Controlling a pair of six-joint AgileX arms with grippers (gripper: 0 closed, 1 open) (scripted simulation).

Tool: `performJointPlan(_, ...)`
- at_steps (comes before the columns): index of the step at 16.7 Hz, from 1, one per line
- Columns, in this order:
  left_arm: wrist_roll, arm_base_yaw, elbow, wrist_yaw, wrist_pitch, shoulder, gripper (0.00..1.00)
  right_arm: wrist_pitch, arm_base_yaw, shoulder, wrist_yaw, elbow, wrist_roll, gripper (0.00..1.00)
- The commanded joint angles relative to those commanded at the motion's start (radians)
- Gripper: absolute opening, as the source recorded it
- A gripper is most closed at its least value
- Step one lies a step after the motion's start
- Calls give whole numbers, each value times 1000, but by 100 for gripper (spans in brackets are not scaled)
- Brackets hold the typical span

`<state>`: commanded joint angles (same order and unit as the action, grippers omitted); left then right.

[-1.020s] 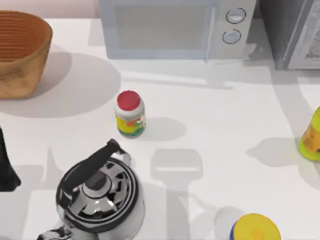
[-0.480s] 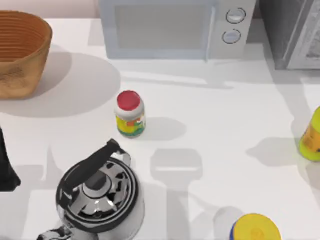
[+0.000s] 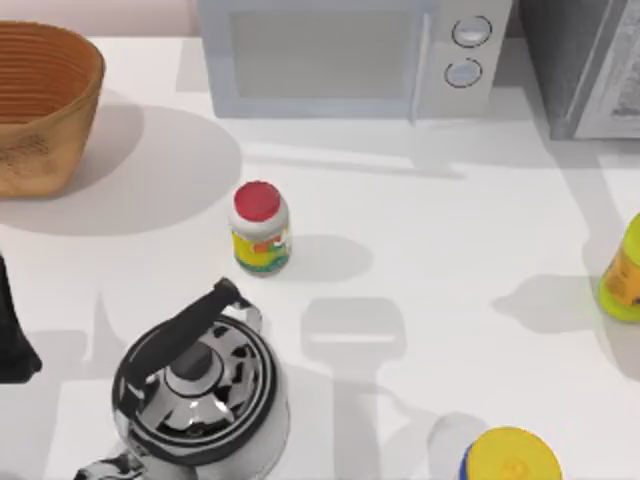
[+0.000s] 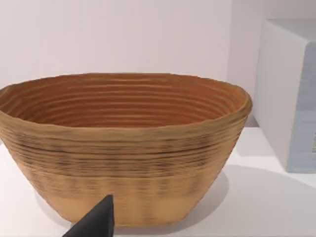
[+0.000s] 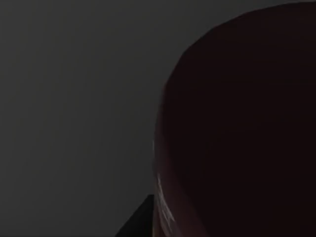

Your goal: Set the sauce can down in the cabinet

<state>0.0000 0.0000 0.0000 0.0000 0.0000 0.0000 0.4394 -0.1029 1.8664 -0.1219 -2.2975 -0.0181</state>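
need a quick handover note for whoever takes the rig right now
Left arm: parked at the table's left edge, facing the basket.
Right wrist view: dark, with a dark maroon rounded shape close up, possibly the sauce can; grip not confirmable.
Cabinet: far right, beside the microwave.
Done: cannot be confirmed.
Left: verify the can sits in the cabinet, release, withdraw.

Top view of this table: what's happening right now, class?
The left arm sits parked at the table's left edge, its wrist camera facing the wicker basket. The right wrist view is dark. On the table stand a red-lidded jar, a kettle and a yellow-topped can; the microwave and the cabinet stand at the back.
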Motion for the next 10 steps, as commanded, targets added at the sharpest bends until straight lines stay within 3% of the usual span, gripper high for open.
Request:
performJointPlan(2,0,0,0,0,0,0,100,0,0,0,0,0,0,0)
performJointPlan(10,0,0,0,0,0,0,100,0,0,0,0,0,0,60)
